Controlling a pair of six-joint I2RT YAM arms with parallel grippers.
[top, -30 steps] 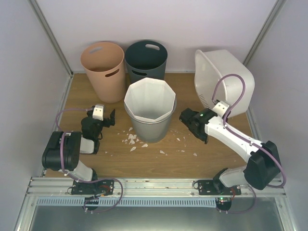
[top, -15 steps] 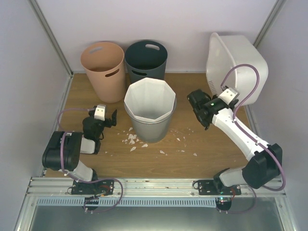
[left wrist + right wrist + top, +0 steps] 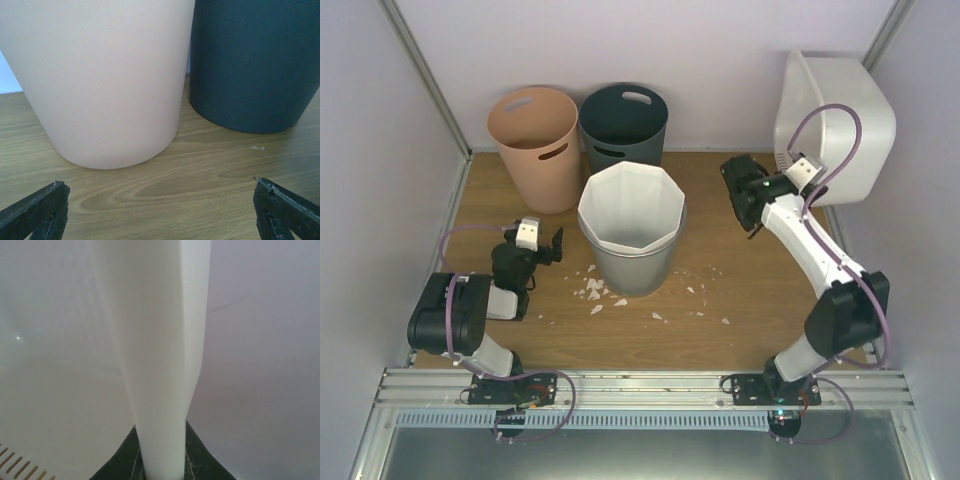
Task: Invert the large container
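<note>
L→R: left gripper (image 3: 548, 246) sits low nr the table (image 3: 750, 335) left edge, jaws spread wide, nothing betw them. Its wrist cam faces the peach bin (image 3: 533, 140) and dark bin (image 3: 623, 122), side by side at the far edge. Mid-table: white faceted bin (image 3: 632, 210), pale scraps (image 3: 592, 290) on the wood at its near side. Right gripper (image 3: 160, 460) is raised over the far-right corner, pinching the rolled rim of the large container (image 3: 840, 115); wrist cam shows the rim edge-on, rising from betw the black fingers. Tub is on its side, mouth facing left, base toward the right wall (image 3: 920, 250). It looks clear of the wood, but its low edge is hidden by the arm. Key relation: tub lies beyond and right of the right gripper, gripped at the mouth's lower end, long axis roughly up-down in top view. Right arm is nearest; left well apart. Judged abt halfway: needs more roll till mouth faces down, then lowering. Wall is close behind the tub, so bump risk. Landing room looks best right of the faceted bin.
</note>
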